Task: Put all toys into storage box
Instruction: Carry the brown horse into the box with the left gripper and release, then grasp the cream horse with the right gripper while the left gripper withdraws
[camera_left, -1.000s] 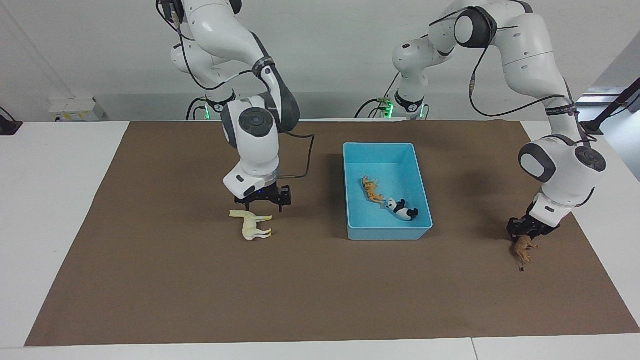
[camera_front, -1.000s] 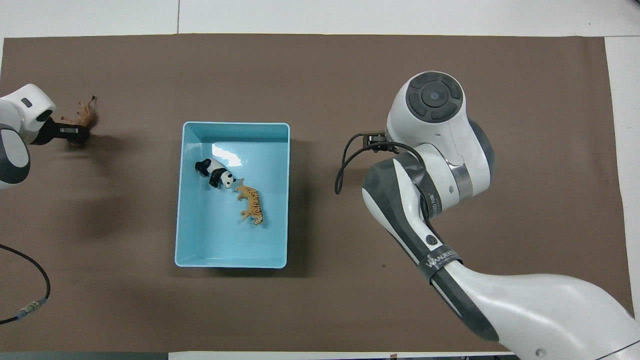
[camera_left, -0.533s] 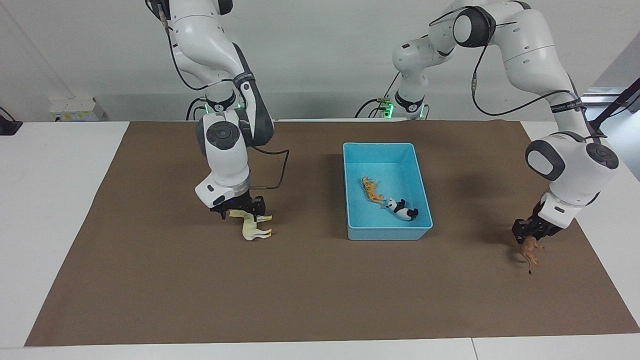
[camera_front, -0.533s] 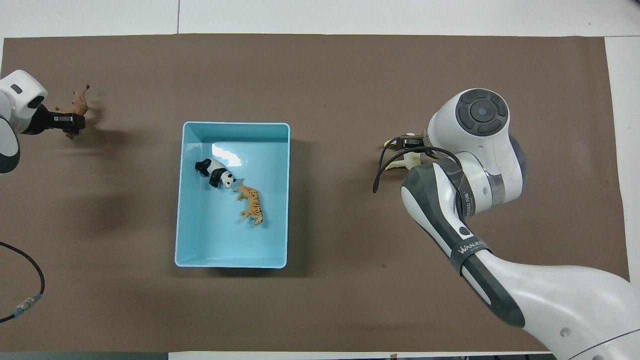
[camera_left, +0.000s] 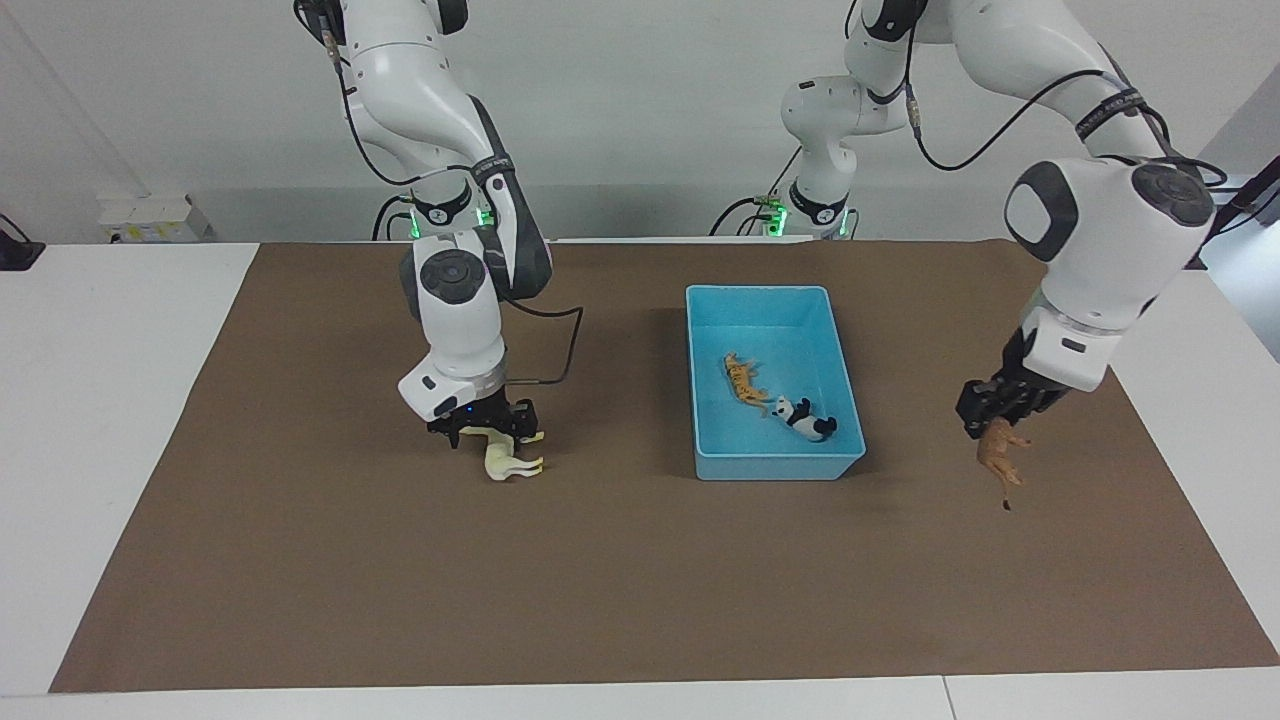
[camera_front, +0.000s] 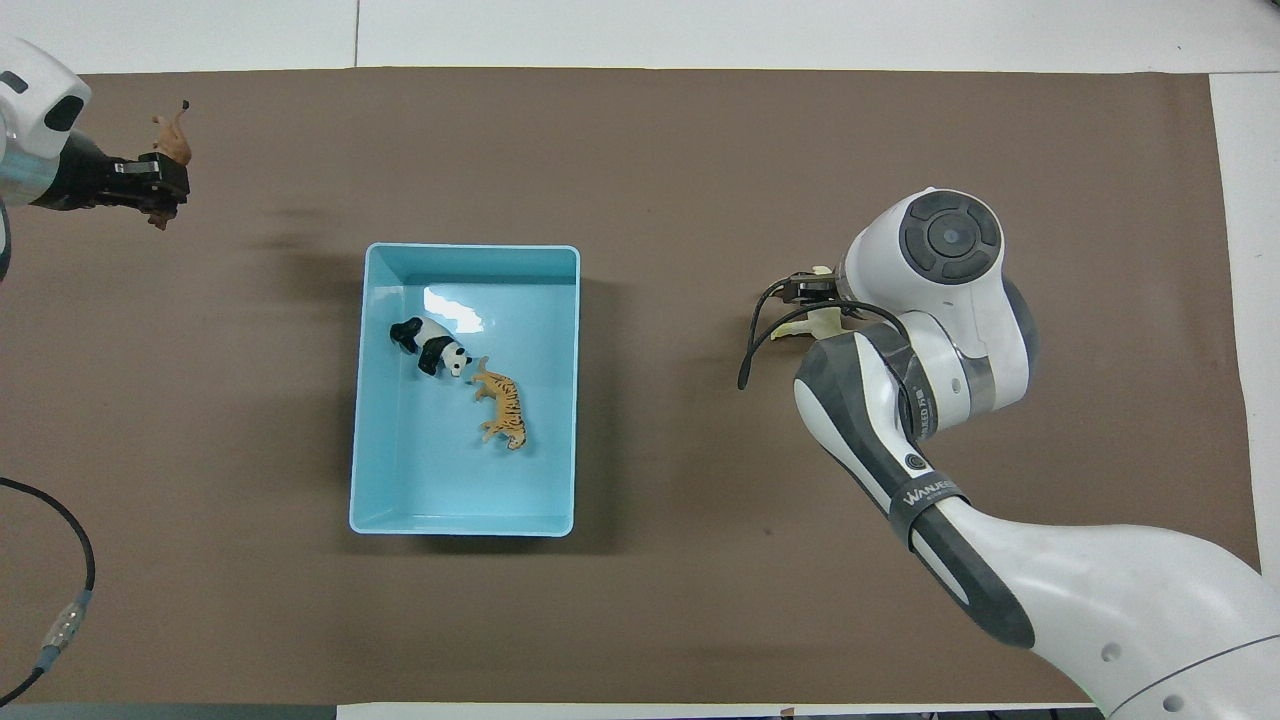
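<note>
Tiger (camera_left: 744, 380) and panda (camera_left: 806, 418) are seen lying in the box (camera_left: 760, 296), the tiger's tail end by the panda's nose; neither has shifted across the frames. Two of four toys are done.

Horse (camera_left: 508, 455) is seen on its side on the mat (camera_left: 300, 560), toward the right arm's end, well apart from the box. Right gripper (camera_left: 487, 421) has been brought down from beside the horse's back to over its body; its jaws are spread wide above the horse, not yet closed. A second ago it was held above and to one side. A pinch is judged to be the next step there.

Lion (camera_left: 999, 455) is clamped in the left gripper (camera_left: 992, 412) and is dangling clear of the mat, over the left arm's end, with its shadow apart below. A second ago it was still being touched to the mat; since then it has been raised and carried a little toward the box. Its transfer is judged to be under way, with the drop into the box remaining.

Grip on the lion is at one end only, so swing or slip is possible.
</note>
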